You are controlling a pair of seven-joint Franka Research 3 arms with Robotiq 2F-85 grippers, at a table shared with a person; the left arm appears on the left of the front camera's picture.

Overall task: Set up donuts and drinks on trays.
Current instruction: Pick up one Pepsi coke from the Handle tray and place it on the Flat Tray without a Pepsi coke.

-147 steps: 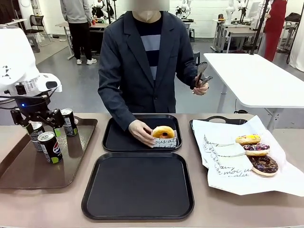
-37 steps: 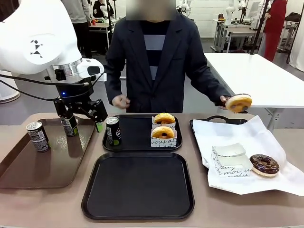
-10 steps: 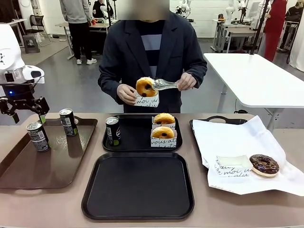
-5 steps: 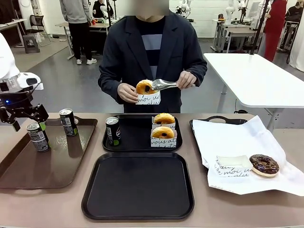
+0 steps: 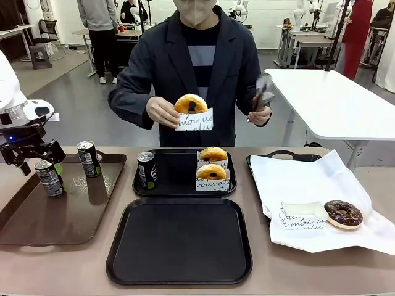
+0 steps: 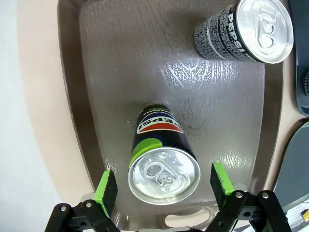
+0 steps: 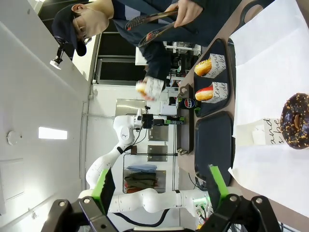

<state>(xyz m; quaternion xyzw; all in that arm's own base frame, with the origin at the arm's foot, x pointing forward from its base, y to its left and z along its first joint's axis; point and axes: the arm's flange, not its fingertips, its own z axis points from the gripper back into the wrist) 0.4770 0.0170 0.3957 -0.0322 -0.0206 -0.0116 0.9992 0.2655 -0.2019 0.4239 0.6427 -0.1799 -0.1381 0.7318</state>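
My gripper (image 7: 159,188) stands wide, nothing between its fingers. Beyond it, a chocolate donut (image 7: 295,121) lies on white paper (image 7: 270,58). A donut (image 7: 204,67) and a second donut (image 7: 204,93), each in a paper holder, sit on the far black tray (image 7: 228,48), with a can (image 7: 188,103) near them. The person holds tongs (image 7: 149,24).

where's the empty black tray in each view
front: empty black tray, bottom centre, nearest the camera.
left wrist: what looks like its dark corner at the lower right edge, beyond the brown tray.
right wrist: mid-picture, left of the white paper.
shared landmark: the donut tray right beside it.
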